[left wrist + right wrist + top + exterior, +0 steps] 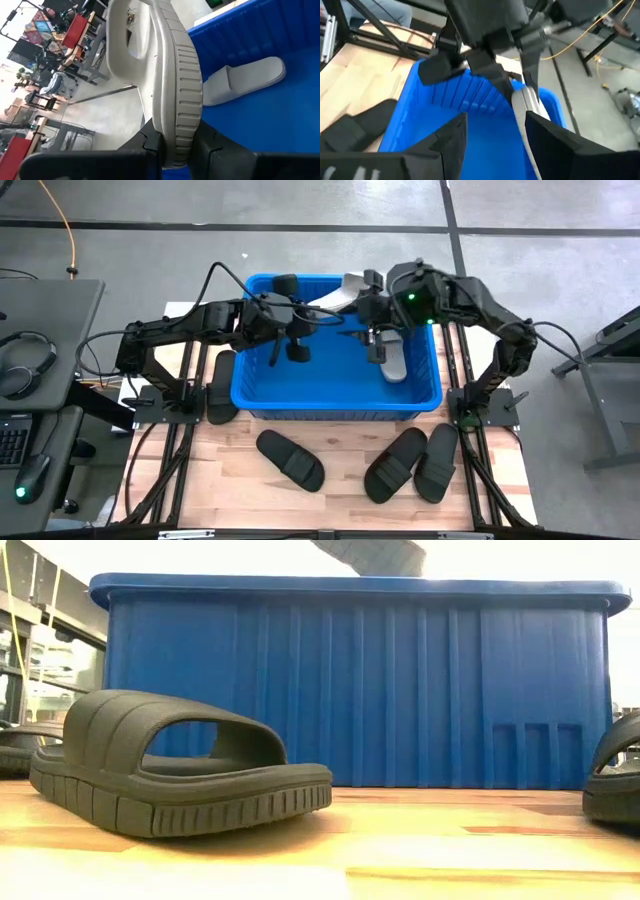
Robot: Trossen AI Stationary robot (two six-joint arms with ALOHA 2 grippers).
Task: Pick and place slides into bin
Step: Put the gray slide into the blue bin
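My left gripper [305,312] is shut on a light grey slide [343,292], held over the far part of the blue bin [262,395]. The slide's sole shows above the bin's rim in the low view [372,554]. A second light grey slide [395,363] lies flat on the bin's floor at its right side; it also shows in the left wrist view [245,80]. My right gripper [492,137] is open above the bin [415,110], and the held slide [526,107] runs close past one of its fingers. My left gripper pinches one end of the grey slide's sole [176,135] between its two fingers, one on the footbed side and one on the underside. The fingers come about level from the table's left. The slide is turned on its edge, reaches away from the gripper and hangs clear above the bin.
Several black slides lie on the wooden table: one left of the bin [222,385], one in front of it [290,460], two side by side at the front right [395,465] [437,462]. The front one fills the low view's left [170,765].
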